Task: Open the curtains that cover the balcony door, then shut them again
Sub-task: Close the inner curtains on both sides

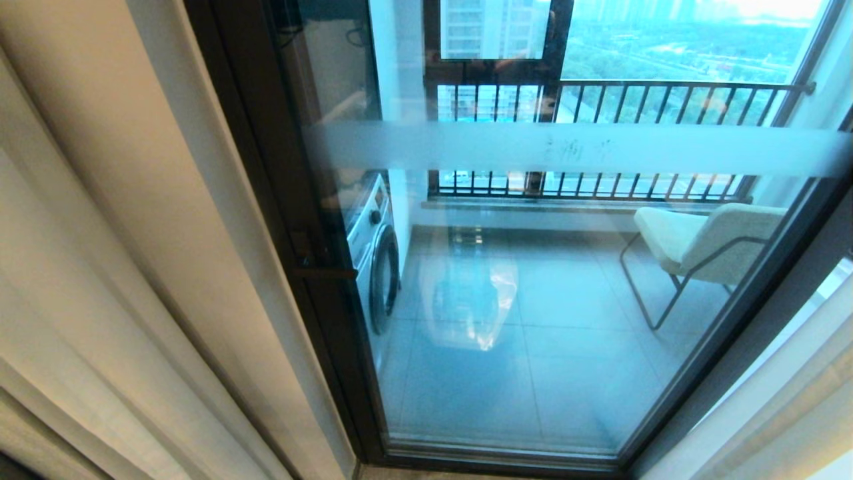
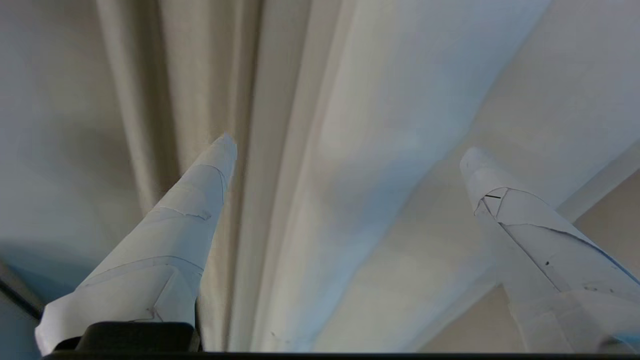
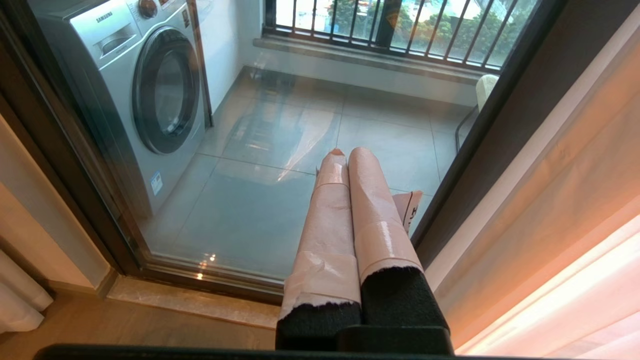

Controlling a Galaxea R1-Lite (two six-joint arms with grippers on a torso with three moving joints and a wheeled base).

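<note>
Sheer white fabric fills the left of the head view: the curtains [image 1: 126, 267] hang there in long soft folds, gathered a strip of bare wall away from the dark frame of the balcony door [image 1: 533, 300], and a second panel falls at the far right edge. Between the two the glass is uncovered, so the opening half of the task looks done and the closing half is what remains.

On the left, the left gripper [image 2: 345, 145] shows only in its own wrist view. Its taped fingers [image 2: 190, 200] are spread wide with nothing between them, pointing into the pleats just ahead. The cloth should be light, limp and slippery. It will likely bunch and slide rather than push back, so a pinch over one thick fold or the hemmed edge seems a surer hold than a flat stretch of panel. Too little fabric could slip free once pulled sideways.

Moving across, the door's glass carries a frosted band [image 1: 566, 150] and a dark handle [image 1: 320, 270] close beside the left curtain, something a drawn fold might catch on. Through the glass stand a washing machine [image 3: 145, 85] and a pale chair [image 1: 700, 243], both beyond reach. Room for a sideways pull runs along the glass.

At the right, the right gripper [image 3: 345, 152] hangs parked low before the door, fingers pressed together and empty.
</note>
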